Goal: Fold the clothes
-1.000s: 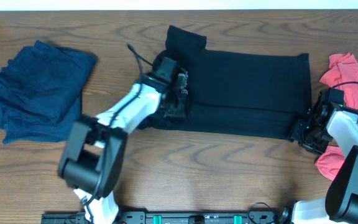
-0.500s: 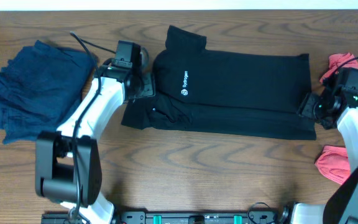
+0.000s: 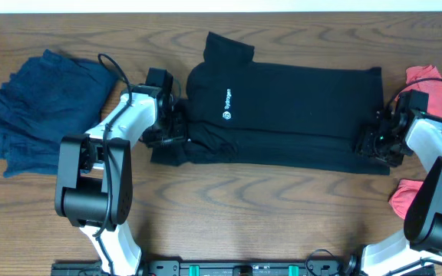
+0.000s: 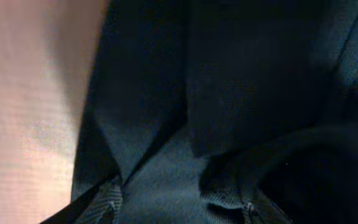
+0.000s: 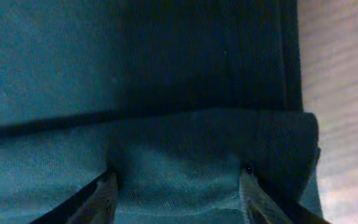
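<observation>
The black shirt [image 3: 298,115] lay flat across the middle of the wooden table [image 3: 267,207], with a long crease running along its near side. At its left edge sat the left gripper [image 3: 173,126], and at its right edge the right gripper [image 3: 373,142]. Each had its fingers spread, with dark cloth lying between them. Farther back a small white logo [image 3: 226,115] showed on the chest. A blue pile [image 3: 44,115] lay to the left and a red garment [image 3: 428,88] to the right.

Black shirt [image 3: 298,115] flat mid-table, logo up; blue garment [image 3: 44,107] L, red garment [image 3: 420,77] R
</observation>
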`<state>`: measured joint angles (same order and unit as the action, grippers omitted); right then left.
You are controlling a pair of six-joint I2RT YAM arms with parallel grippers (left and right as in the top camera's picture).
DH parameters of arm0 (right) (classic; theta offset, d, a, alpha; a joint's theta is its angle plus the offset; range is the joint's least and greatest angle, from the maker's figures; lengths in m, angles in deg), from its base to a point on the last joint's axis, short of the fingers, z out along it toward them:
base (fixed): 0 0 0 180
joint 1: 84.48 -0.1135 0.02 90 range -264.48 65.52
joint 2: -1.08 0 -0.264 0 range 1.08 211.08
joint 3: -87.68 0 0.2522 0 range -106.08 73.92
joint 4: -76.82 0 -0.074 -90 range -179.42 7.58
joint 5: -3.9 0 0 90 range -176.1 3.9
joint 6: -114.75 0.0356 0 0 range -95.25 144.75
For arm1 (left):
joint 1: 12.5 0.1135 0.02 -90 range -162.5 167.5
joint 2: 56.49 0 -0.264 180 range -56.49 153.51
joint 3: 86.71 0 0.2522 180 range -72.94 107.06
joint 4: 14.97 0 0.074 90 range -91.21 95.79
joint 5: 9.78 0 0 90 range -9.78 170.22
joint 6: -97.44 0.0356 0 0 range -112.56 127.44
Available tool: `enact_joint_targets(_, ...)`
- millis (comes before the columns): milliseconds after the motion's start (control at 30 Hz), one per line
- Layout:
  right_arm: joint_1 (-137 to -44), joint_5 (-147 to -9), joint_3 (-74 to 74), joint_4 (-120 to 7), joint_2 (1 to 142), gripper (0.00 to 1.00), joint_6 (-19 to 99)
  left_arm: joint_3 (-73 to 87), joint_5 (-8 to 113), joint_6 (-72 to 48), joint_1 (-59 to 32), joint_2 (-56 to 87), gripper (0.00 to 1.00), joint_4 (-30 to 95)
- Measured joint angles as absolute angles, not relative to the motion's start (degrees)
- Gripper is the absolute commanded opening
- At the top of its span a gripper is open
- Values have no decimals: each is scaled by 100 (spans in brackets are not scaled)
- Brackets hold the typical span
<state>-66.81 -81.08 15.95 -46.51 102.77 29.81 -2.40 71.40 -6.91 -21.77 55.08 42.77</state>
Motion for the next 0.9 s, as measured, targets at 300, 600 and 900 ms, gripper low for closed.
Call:
enact_joint_targets(300,-6681,-8941,1608,-3145,10305,57,3484,-1040,7020,-1003,-2182,5143,59,5005)
enact_joint_targets(600,-6681,-8924,1549,-3376,9814,66,3569,-1571,7146,-1067,-2182,4481,98,5126)
enact_joint_targets(900,-6681,-8257,989,-4012,8131,99,3327,-789,7728,-944,-2182,3032,98,3036)
